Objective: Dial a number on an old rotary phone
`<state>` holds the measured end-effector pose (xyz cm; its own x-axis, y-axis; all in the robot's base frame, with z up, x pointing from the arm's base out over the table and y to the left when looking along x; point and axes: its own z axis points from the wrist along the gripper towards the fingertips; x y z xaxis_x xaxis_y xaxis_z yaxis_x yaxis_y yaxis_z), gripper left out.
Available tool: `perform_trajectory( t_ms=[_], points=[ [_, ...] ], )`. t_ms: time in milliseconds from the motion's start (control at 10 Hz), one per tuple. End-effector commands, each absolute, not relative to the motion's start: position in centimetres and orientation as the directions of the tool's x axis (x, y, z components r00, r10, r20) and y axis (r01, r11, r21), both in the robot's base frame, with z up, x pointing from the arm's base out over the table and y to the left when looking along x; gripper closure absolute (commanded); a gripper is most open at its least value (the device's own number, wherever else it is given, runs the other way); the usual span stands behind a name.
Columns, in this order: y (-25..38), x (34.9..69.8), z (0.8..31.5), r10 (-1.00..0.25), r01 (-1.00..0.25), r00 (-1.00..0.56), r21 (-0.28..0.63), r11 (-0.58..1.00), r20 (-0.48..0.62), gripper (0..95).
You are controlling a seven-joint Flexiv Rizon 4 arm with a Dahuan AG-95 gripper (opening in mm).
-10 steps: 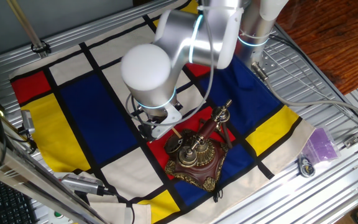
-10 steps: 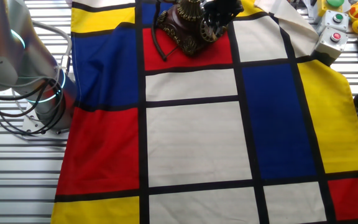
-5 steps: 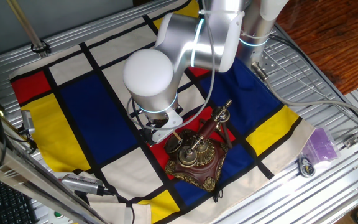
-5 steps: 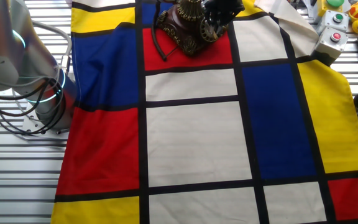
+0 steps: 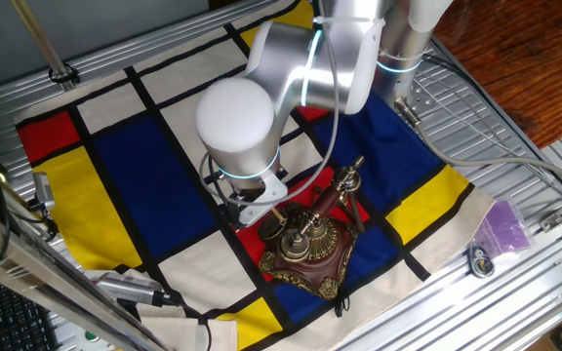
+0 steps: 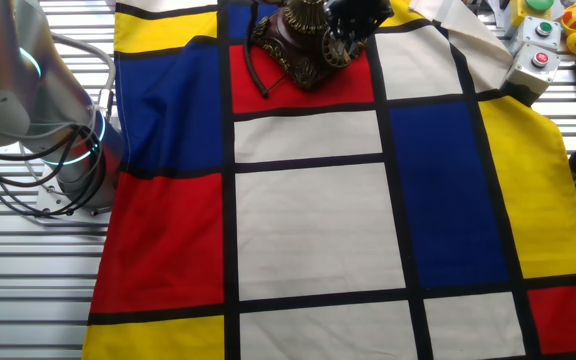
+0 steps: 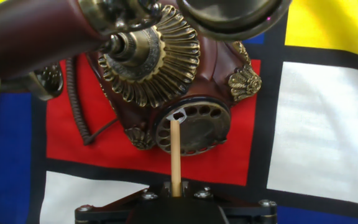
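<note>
The old rotary phone (image 5: 305, 249) stands on a red square of the cloth, with dark reddish base, brass trim and its handset (image 5: 335, 195) on the cradle. It also shows at the top edge of the other fixed view (image 6: 303, 40). In the hand view the round brass dial (image 7: 194, 127) faces me below the base (image 7: 210, 68). My gripper (image 7: 176, 186) is shut on a thin wooden stick (image 7: 175, 155). The stick's tip sits in a finger hole at the dial's upper left rim. In the fixed view my gripper (image 5: 261, 210) hovers just left of the phone.
The checked cloth (image 5: 144, 166) covers the slatted table. The phone's coiled cord (image 7: 79, 99) hangs left of the dial. A purple item (image 5: 503, 226) lies at the right edge. A button box (image 6: 534, 62) and the arm's base with cables (image 6: 28, 90) flank the cloth.
The arm has shifted slightly to the right, toward the phone. The phone itself has not visibly moved.
</note>
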<state>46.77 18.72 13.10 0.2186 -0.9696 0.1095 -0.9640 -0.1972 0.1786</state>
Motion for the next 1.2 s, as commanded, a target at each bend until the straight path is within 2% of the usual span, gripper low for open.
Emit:
perform_trajectory(
  t_ms=[100,1200],
  points=[
    [18.76,46.71,13.1,-0.97,-0.965,0.216,0.177,-0.194,0.113,95.0],
    [19.14,46.67,12.9,-0.96,-0.958,0.24,0.195,-0.211,0.14,95.0]
  ],
)
